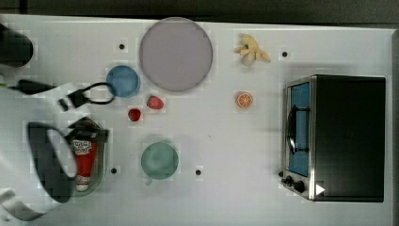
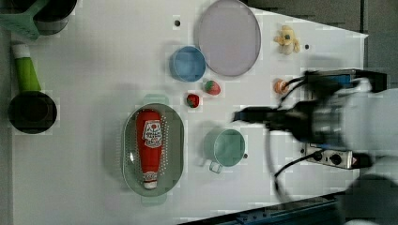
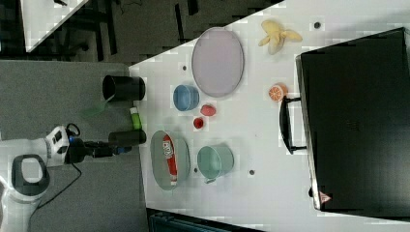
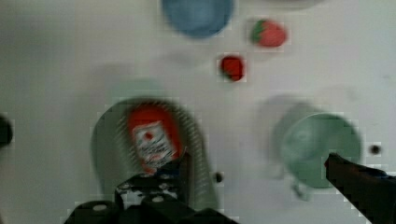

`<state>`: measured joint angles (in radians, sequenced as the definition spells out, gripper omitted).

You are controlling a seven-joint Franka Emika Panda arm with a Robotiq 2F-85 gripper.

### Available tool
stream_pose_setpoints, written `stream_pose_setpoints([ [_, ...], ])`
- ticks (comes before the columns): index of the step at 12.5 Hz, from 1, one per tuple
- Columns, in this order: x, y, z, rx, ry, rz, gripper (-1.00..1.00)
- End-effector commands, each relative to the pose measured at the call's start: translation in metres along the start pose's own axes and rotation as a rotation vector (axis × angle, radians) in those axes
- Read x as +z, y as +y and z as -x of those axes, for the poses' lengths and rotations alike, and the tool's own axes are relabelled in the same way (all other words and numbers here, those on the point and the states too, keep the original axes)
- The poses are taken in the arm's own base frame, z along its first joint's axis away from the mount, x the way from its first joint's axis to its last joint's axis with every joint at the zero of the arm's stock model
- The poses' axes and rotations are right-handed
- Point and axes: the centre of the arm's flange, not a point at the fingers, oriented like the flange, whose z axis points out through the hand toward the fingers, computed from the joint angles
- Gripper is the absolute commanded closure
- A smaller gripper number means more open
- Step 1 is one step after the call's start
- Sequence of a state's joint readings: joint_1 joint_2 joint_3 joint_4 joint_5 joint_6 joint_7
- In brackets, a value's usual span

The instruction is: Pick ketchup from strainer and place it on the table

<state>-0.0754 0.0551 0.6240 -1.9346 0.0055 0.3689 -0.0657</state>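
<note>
The ketchup (image 2: 149,143), a red squeeze bottle with a white label and white cap, lies lengthwise inside the strainer (image 2: 174,140), a pale green oval basket on the white table (image 2: 94,84). The top view shows the ketchup (image 1: 85,162) in the strainer (image 1: 100,162) at the top view's left, partly under my arm. My gripper (image 2: 238,115) hangs well above the table and touches nothing. In the wrist view the gripper (image 4: 261,184) is open wide. One fingertip (image 4: 183,165) overlaps the strainer (image 4: 105,144) beside the ketchup (image 4: 150,135), the other (image 4: 348,175) is by the green mug.
A green mug (image 1: 160,161) stands beside the strainer, with two strawberries (image 1: 155,102), a blue bowl (image 1: 123,81) and a purple plate (image 1: 176,53) beyond. An orange half (image 1: 244,100), a banana (image 1: 252,50) and a toaster oven (image 1: 336,137) occupy the top view's right. A black cup (image 2: 32,112) and green bottle (image 2: 26,70) stand at the left view's left.
</note>
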Motion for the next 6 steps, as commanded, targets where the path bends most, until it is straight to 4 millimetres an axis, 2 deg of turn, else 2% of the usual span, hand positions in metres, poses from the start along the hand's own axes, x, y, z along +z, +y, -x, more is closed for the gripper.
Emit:
stream_pose_setpoints([
  [1, 0.024, -0.039, 0.025, -0.045, -0.019, -0.031, -1.00],
  [3, 0.056, -0.059, 0.031, -0.068, -0.023, -0.076, -1.00],
  [6, 0.109, -0.067, 0.036, -0.099, 0.007, -0.115, -1.00],
])
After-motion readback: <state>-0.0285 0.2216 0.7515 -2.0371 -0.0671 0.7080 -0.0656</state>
